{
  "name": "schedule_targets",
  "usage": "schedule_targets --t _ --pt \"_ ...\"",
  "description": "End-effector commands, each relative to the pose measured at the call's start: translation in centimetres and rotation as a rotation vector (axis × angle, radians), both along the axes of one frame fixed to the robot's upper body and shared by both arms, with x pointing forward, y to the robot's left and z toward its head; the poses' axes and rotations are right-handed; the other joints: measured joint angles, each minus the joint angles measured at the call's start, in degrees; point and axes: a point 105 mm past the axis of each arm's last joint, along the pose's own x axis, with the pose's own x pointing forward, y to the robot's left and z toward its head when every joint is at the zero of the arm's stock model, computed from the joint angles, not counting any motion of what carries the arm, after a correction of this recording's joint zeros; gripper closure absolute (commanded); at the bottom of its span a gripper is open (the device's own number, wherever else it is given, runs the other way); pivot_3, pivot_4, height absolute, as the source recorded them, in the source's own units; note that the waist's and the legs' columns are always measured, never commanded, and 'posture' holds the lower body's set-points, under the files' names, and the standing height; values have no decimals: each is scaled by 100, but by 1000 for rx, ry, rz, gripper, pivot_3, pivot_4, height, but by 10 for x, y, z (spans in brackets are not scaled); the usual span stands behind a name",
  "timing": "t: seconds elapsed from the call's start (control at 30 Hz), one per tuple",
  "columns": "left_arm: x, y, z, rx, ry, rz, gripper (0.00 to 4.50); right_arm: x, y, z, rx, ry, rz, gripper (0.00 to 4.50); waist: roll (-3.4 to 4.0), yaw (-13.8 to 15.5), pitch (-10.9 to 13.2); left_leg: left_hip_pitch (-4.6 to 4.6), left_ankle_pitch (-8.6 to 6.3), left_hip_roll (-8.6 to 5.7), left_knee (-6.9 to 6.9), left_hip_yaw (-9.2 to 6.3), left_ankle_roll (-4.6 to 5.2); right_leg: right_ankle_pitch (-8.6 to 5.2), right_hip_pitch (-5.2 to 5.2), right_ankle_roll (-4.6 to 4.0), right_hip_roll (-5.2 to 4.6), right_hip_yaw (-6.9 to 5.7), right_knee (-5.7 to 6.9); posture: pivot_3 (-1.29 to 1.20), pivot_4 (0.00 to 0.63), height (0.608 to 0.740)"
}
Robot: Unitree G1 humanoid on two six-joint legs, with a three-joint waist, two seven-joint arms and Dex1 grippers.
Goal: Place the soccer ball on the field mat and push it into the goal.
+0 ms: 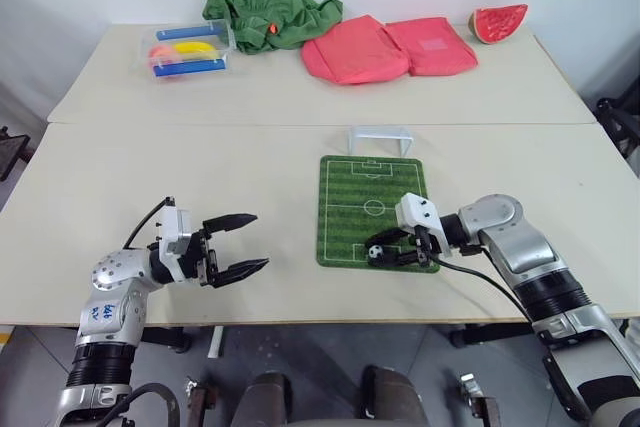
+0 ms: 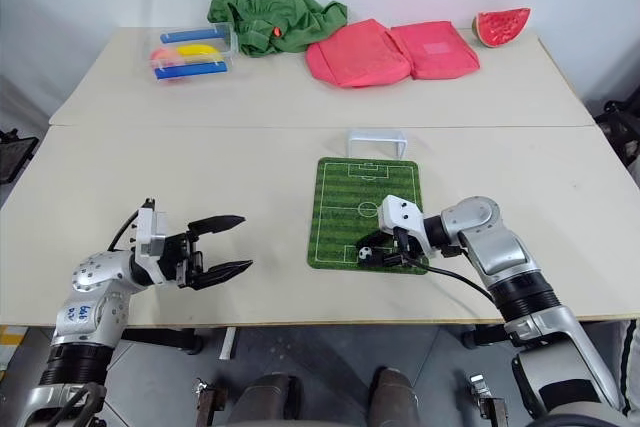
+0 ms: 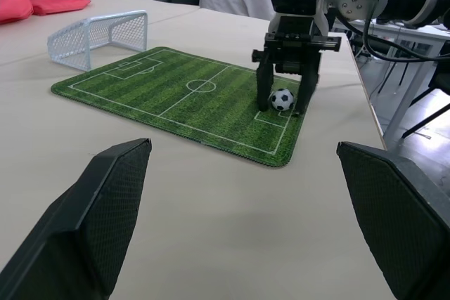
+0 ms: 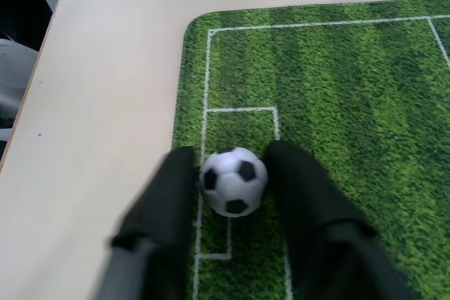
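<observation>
The soccer ball (image 4: 234, 180), white with black patches, rests on the field mat (image 1: 372, 192) in the small box at its near end. My right gripper (image 3: 283, 107) points down at it, open, with one black finger on each side of the ball. The ball sits on the mat surface between them. The white goal (image 1: 381, 139) stands upright on the table just beyond the mat's far end. My left gripper (image 1: 260, 241) hovers open over bare table to the left of the mat, with nothing between its fingers.
At the back of the table stand a clear box with blue bars (image 1: 188, 50), a green cloth (image 1: 270, 15), two pink folded cloths (image 1: 385, 47) and a watermelon slice (image 1: 499, 21). A seam (image 1: 200, 125) crosses the table behind the goal.
</observation>
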Motion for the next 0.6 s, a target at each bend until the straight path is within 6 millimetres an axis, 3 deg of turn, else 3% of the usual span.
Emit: schedule_targets --t 0.03,0.27,0.6 --pt "0 -3 10 -21 -42 -7 0 2 -2 5 12 -30 -14 2053 0 2 0 0 0 0 2 0 0 0 0 -1 0 0 1 0 150 740" --pt "1 -4 11 -25 -43 -6 0 2 -1 10 18 -43 -8 2053 0 5 0 0 0 1 6 1 0 1 0 -1 0 1 3 0 150 740" --pt "5 -4 13 -32 -48 -6 0 -4 10 56 79 -131 6 2053 0 11 0 -7 -1 1 5 1 -1 1 -9 -1 0 3 5 0 150 740"
